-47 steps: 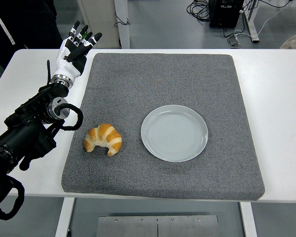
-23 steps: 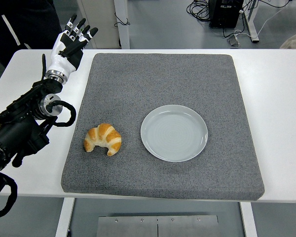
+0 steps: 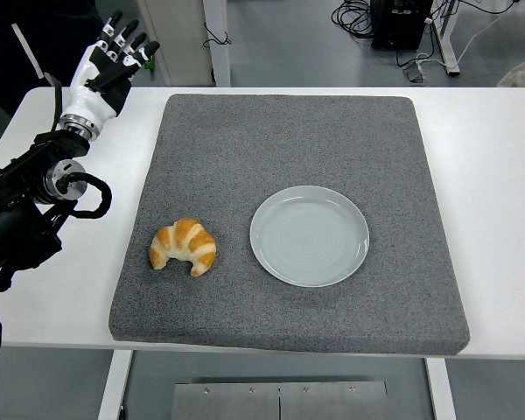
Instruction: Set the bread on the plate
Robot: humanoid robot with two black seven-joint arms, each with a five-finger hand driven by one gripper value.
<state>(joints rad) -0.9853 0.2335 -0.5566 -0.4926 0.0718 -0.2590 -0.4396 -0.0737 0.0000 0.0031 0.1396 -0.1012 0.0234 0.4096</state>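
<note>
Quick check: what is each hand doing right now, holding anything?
Left hand: open, fingers spread, holding nothing, far from the croissant.
Right hand: not in view.

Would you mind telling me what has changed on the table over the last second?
The robot's left hand, white-backed with black fingers spread and empty, has drawn back toward the far left corner of the white table, away from the grey foam mat. It took hold of nothing. The golden croissant and the pale grey round plate stayed where they were, side by side on the mat.
</note>
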